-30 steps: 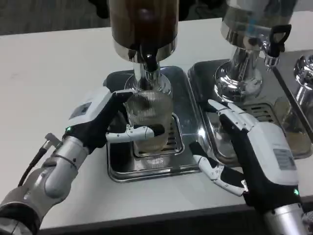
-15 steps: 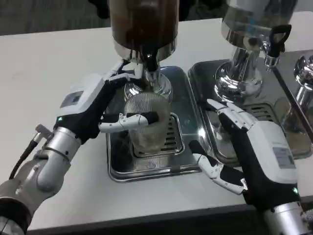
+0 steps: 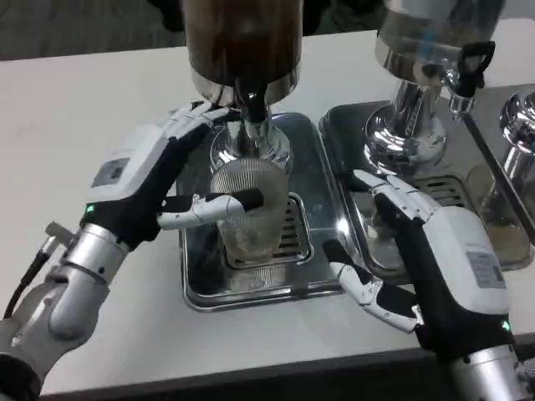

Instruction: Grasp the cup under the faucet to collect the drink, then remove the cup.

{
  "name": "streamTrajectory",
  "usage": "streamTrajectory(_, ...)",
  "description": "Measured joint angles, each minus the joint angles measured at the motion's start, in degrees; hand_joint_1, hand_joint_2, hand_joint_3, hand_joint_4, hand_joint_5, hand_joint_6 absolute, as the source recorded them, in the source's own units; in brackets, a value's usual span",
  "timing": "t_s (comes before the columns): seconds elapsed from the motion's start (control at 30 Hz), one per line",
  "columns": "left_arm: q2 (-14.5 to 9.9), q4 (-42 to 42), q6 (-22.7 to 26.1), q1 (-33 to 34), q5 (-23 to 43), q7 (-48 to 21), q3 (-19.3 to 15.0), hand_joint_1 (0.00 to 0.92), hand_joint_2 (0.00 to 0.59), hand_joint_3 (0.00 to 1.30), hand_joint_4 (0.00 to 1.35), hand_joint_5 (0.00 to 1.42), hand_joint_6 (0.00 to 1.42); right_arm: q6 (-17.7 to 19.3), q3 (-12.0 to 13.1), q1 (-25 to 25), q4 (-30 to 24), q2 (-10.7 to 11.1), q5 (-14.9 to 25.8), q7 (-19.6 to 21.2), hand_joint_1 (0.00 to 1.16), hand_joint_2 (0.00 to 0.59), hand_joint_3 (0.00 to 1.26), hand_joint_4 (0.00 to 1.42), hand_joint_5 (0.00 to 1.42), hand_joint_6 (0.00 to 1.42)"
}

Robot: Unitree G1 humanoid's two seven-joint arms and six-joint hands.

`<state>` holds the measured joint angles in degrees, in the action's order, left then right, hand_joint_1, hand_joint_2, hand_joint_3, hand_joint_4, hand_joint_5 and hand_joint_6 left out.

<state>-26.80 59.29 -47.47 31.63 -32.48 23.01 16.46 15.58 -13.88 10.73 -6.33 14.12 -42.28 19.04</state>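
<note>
A ribbed clear cup (image 3: 251, 225) stands upright on the grate of the steel drip tray (image 3: 242, 292), right under the black faucet (image 3: 251, 98) of the dark drink dispenser (image 3: 242, 38). My left hand (image 3: 138, 180) is at the cup's left. Its thumb lies across the cup's front, and its other fingers (image 3: 196, 117) are spread higher up beside the faucet's base, above the rim. My right hand (image 3: 439, 263) is held above the table at the near right, fingers apart and holding nothing. A little pale liquid may sit in the cup's bottom.
A second, clear dispenser (image 3: 422, 42) with a black-handled tap (image 3: 476, 63) stands on its own tray (image 3: 347, 134) to the right. A third steel stand (image 3: 518, 117) is at the far right. Bare white table (image 3: 75, 109) lies to the left.
My left hand has let go its wrap around the cup and risen up and left, its fingers now near the faucet base. The cup and my right hand stay put.
</note>
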Motion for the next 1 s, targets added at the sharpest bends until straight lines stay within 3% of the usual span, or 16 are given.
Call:
streamTrajectory(0.47,-4.0,-11.6,-7.0,-9.3,8.4,-2.7,-8.8,0.11,0.023,0.32,0.04,0.16,0.11,0.1,-0.1,0.0,0.0,0.1,1.0,-0.4,0.56,0.38,0.25,0.27,0.18,0.22)
streamTrajectory(0.67,-5.6,-15.5,-8.2,-14.2,14.5,-7.3,-13.3,0.062,0.069,0.35,0.2,0.28,0.22,0.1,-0.1,0.0,0.0,0.2,1.1,-0.4,0.56,0.38,0.25,0.27,0.18,0.22)
streamTrajectory(0.73,-5.9,-16.1,-8.9,-14.6,19.4,-11.1,-14.7,0.013,0.077,0.39,0.3,0.36,0.28,0.2,-0.1,0.0,0.0,0.2,1.1,-0.4,0.56,0.38,0.25,0.27,0.18,0.22)
streamTrajectory(0.87,-6.0,-16.6,-9.2,-14.7,30.3,-20.2,-17.1,0.0,0.084,0.48,0.46,0.52,0.44,0.3,-0.1,-0.3,0.1,0.2,1.2,-0.4,0.56,0.38,0.25,0.27,0.18,0.22)
streamTrajectory(0.9,-6.0,-16.8,-8.0,-14.3,36.2,-26.2,-18.1,0.0,0.078,0.49,0.48,0.53,0.46,0.4,-0.1,-0.6,0.4,0.2,1.2,-0.4,0.56,0.38,0.25,0.27,0.18,0.22)
streamTrajectory(1.0,-6.0,-17.7,-4.4,-12.2,45.8,-36.8,-20.3,0.0,0.084,0.52,0.55,0.59,0.52,0.9,-0.2,-1.5,1.5,0.2,1.3,-0.4,0.56,0.38,0.25,0.27,0.18,0.22)
